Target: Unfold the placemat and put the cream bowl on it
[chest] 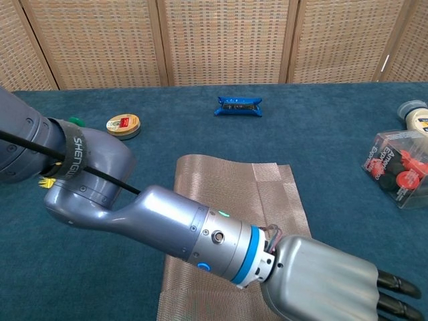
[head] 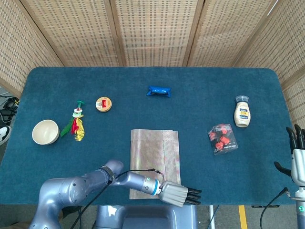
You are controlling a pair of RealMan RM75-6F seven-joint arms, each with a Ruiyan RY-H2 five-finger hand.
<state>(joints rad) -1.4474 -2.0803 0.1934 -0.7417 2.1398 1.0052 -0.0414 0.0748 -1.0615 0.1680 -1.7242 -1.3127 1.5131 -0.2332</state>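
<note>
The folded tan placemat (head: 155, 157) lies at the middle of the blue table, near the front edge; the chest view shows its far part (chest: 227, 180). My left hand (head: 178, 194) lies flat, back up, at the mat's near right corner with its fingers stretched out to the right. The chest view shows the left hand (chest: 328, 284) close up, and nothing shows in its grasp. The cream bowl (head: 45, 132) stands upright at the far left of the table. My right hand (head: 298, 160) hangs off the table's right edge, fingers apart and empty.
A feathered toy (head: 76, 125) lies beside the bowl, a round tin (head: 103, 104) behind it. A blue packet (head: 158, 91) sits behind the mat. A mayonnaise bottle (head: 242, 112) and a clear box of red pieces (head: 222, 139) are at the right. A wicker screen stands behind.
</note>
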